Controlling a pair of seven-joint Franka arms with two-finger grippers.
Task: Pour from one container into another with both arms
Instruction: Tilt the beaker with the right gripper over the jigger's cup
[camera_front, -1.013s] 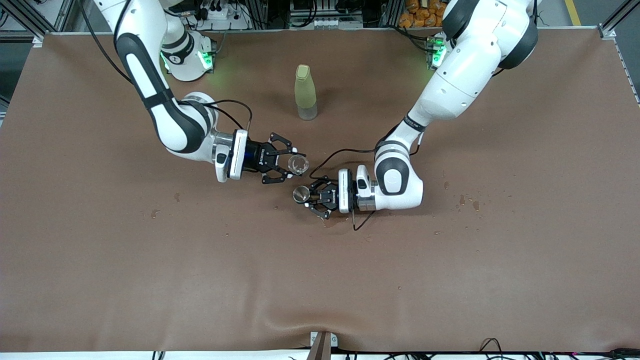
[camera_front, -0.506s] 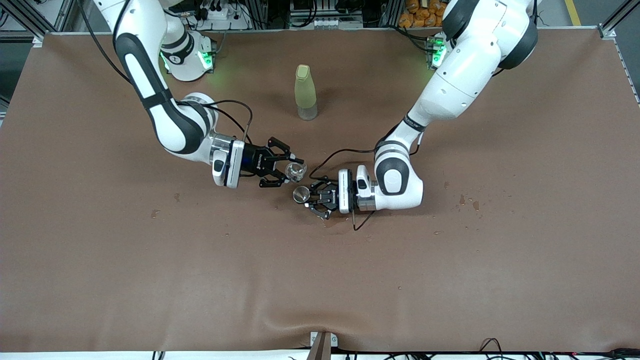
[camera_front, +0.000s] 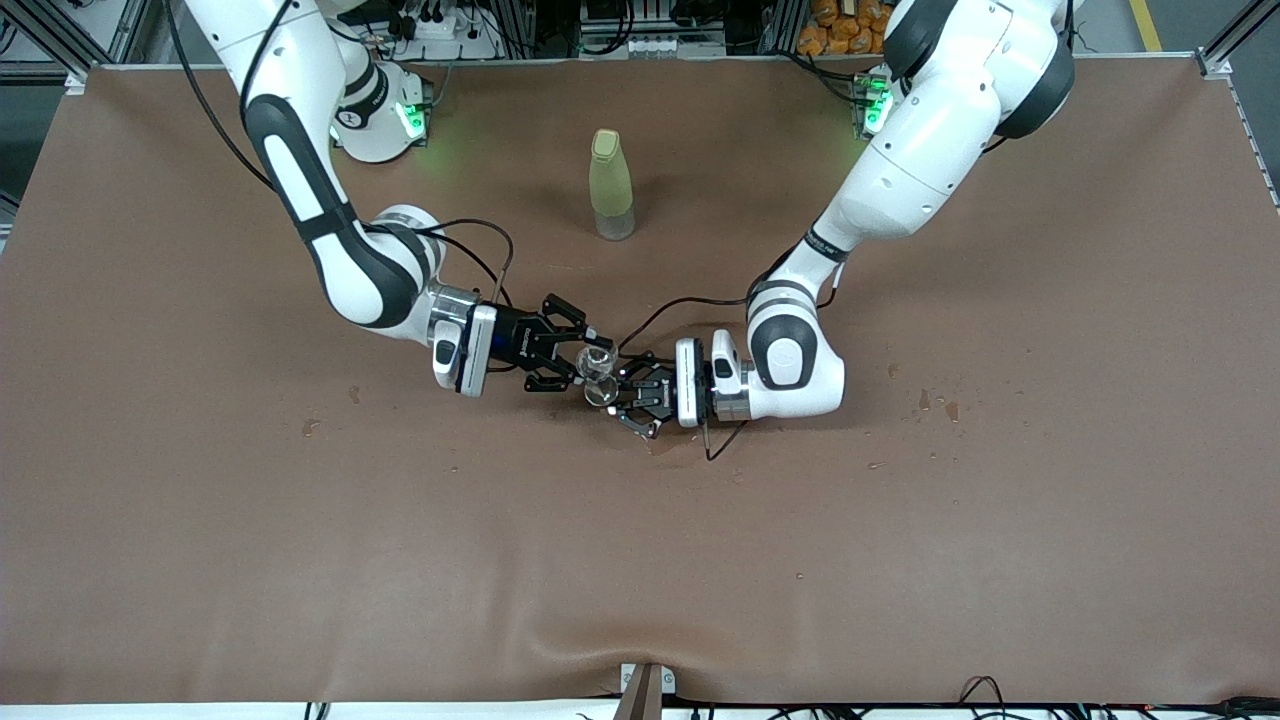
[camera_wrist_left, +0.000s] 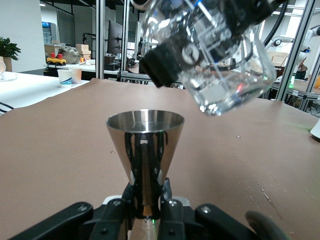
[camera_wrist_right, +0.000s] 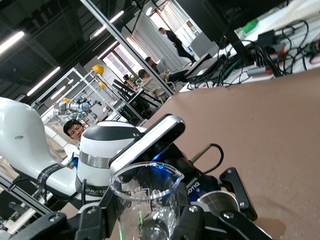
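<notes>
We have the right gripper (camera_front: 572, 362) clamped on the glass beaker (camera_front: 594, 360), tipped over the steel jigger (camera_front: 601, 390), which the left gripper (camera_front: 625, 398) grips by its stem near the middle of the table (camera_front: 900, 560). From here we tilt slowly, lip over the jigger's mouth, keeping both fingers tight. The 1 green bottle (camera_front: 610, 186) stands apart, farther from the camera.

Clear glass beaker (camera_wrist_left: 227, 75) — polished steel jigger (camera_wrist_left: 145, 145)
</notes>
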